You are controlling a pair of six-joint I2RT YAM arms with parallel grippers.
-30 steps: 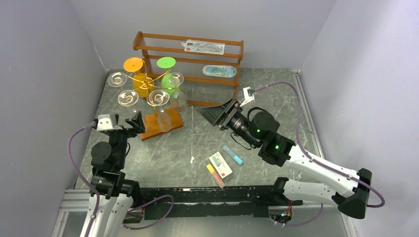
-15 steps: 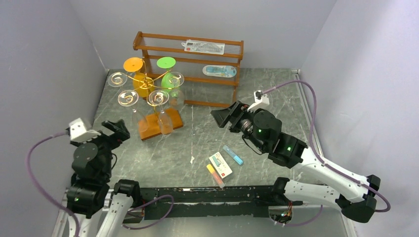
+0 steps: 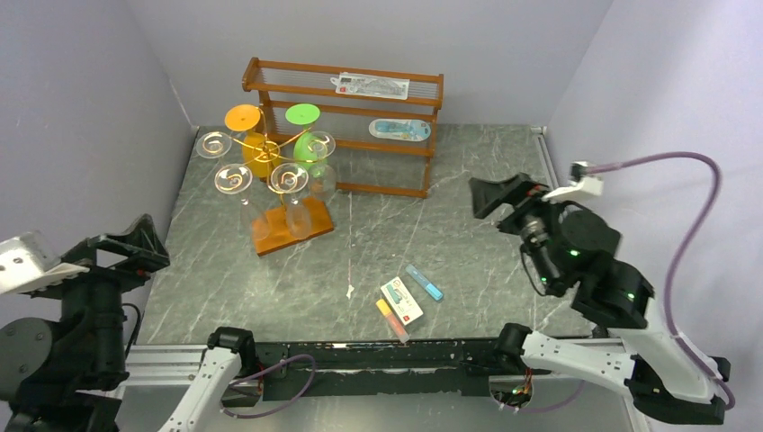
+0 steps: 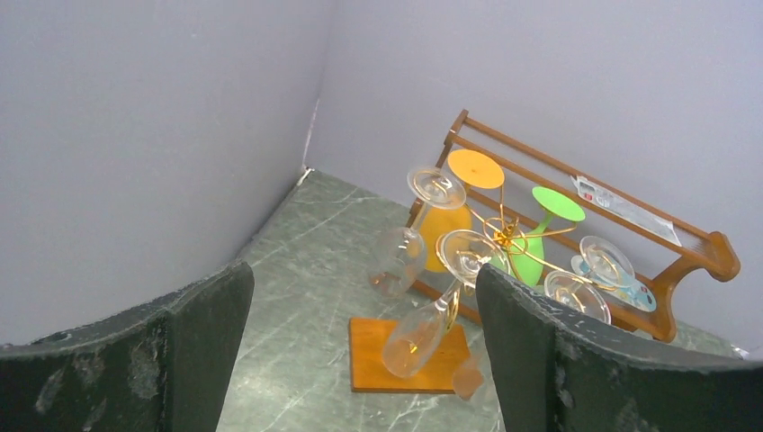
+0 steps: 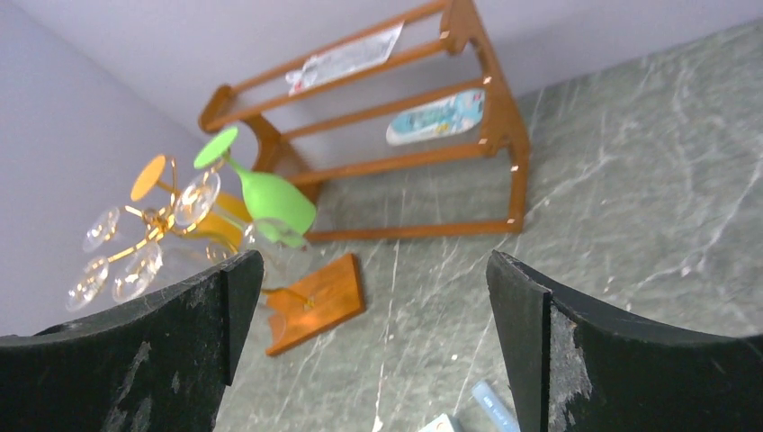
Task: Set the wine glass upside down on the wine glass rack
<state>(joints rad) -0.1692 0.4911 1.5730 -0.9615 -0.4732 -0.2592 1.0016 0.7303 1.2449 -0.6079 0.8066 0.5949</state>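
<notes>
1. No text, brand or number can be read in any view.
2. The clear packet (image 3: 372, 85) on the top tier of the wooden shelf (image 3: 251, 76), at 12 o'clock on the table (image 3: 396, 234), carries print too small to read.
3. The white box (image 3: 401, 301) at 6 o'clock bears a red mark; its lettering is blurred.

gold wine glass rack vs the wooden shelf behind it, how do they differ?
The wine glass rack is gold wire with spiral arms; the shelf is brown wood with straight rails. The rack holds upside-down glasses; the shelf holds flat packets. The shelf is wider. Both stand on the table.
</notes>
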